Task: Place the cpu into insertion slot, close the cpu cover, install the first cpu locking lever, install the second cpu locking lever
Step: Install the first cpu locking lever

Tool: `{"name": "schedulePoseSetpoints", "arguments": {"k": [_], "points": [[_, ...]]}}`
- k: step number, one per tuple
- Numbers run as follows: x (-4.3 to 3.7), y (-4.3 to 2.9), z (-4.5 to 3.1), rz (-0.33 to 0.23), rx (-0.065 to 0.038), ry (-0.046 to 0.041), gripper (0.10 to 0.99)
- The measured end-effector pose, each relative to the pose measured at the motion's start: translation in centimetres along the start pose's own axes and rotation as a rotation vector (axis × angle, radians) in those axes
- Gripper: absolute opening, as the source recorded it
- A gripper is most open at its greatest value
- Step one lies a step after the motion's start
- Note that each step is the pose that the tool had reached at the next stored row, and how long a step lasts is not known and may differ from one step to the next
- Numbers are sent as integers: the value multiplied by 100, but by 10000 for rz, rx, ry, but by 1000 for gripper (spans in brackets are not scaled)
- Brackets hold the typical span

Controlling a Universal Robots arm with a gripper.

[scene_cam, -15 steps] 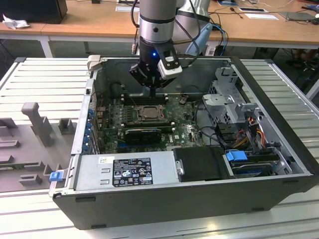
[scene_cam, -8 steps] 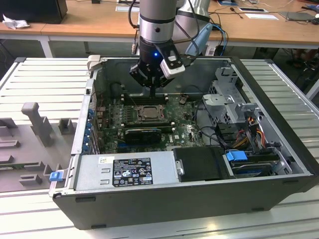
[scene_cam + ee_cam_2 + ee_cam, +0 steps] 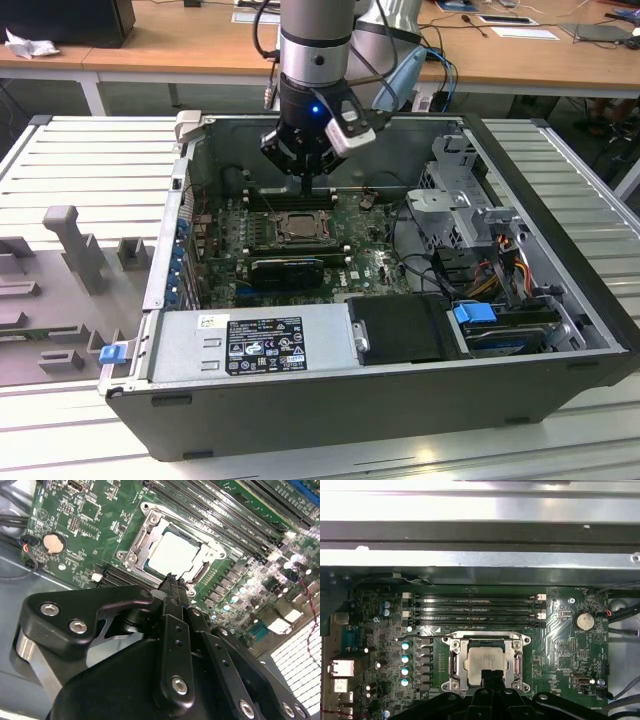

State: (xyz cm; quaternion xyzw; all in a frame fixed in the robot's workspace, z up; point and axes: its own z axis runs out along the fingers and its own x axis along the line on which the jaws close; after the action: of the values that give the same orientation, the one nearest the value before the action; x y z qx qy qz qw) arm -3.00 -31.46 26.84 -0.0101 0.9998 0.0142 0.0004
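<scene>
Seated already in the insertion slot (image 3: 485, 663): the cpu (image 3: 484, 660), dull silver top showing through the window of the cpu cover (image 3: 455, 662), which lies flat down over the socket frame in both wrist views. Judged from that, first two steps done, lever work in hand. Hovering high above the socket, the pincer (image 3: 172, 582), fingers clenched together into one narrow black tip and grasping nothing, tip well above the cover; touching nothing. Running along the socket's side toward the board's capacitors, a thin wire lever (image 3: 420, 638), looking unlatched; whether either lever is hooked cannot be told. Called for next, by this reading: a firm, narrow push on a lever arm, down and sideways under its catch, without sliding onto the chip's top.

Close around: long black memory slots (image 3: 475, 607) just beyond the socket, a row of blue-topped capacitors (image 3: 405, 658) beside it, a round coin battery (image 3: 583, 621) well apart. In the exterior view, arm reaching down into the open computer case (image 3: 560, 375), black-labelled power supply (image 3: 262, 347) along the near wall, drive cage and cable bundle (image 3: 497, 260) toward the exterior view's right, grey slatted worktop (image 3: 60, 160) beneath. Tight quarters: memory slot walls and case rim crowding any sideways sweep
</scene>
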Motion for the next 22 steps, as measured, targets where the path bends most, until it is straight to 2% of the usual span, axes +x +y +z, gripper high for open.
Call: {"name": "schedulePoseSetpoints", "arguments": {"k": [3,6,12,14,18,22], "points": [[16,0,1,-179,-2,3,106],[110,2,1,-186,-5,-16,106],[235,4,4,-188,-38,-27,106],[334,6,13,-187,-79,-35,106],[557,10,36,-189,-141,-112,106],[665,12,48,-190,-182,-161,106]]}}
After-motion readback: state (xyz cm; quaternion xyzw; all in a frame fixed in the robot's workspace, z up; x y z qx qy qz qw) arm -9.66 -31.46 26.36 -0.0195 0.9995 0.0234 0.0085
